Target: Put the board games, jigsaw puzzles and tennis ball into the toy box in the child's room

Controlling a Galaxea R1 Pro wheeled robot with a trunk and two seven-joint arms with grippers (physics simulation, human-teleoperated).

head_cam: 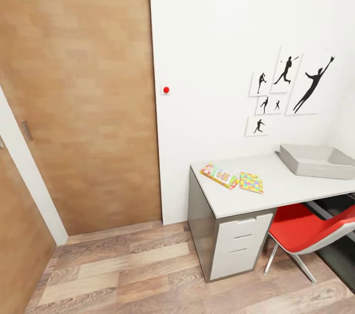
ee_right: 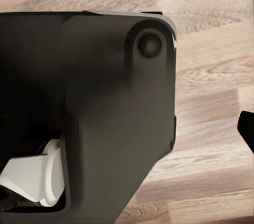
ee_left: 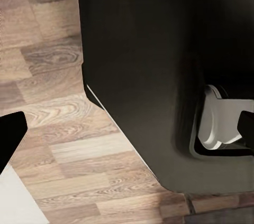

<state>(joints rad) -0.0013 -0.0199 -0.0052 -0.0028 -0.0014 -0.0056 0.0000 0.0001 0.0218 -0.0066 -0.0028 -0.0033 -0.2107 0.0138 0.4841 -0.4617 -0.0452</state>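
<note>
Head view, left to right. You face a wood-panelled sliding door (head_cam: 79, 97), then a white wall with a red round button (head_cam: 166, 89) and a cluster of black baseball-player silhouette pictures (head_cam: 291, 89). Below them stands the table (head_cam: 286, 188) with its white drawer unit (head_cam: 240, 245) and a red chair (head_cam: 305, 230) tucked under the right part.

On the table's left end lies one board game (head_cam: 219, 175); just beside it, to the right and not clearly touching, lies one jigsaw puzzle (head_cam: 251, 182). Well apart, at the right end against the wall, sits the toy box (head_cam: 318, 160); what shows of its inside looks empty, though its right end is cut off by the frame.

Both wrist views look down at the plank floor (ee_left: 58, 129) past the robot's dark base (ee_left: 159, 76). You cannot tell how either pair of jaws stands; only dark tips show at the frame edges.

Progress, as a judgement: nothing appears stowed yet. You are on approach, with every toy left to move; the second puzzle, the ball and the bed are out of frame.
</note>
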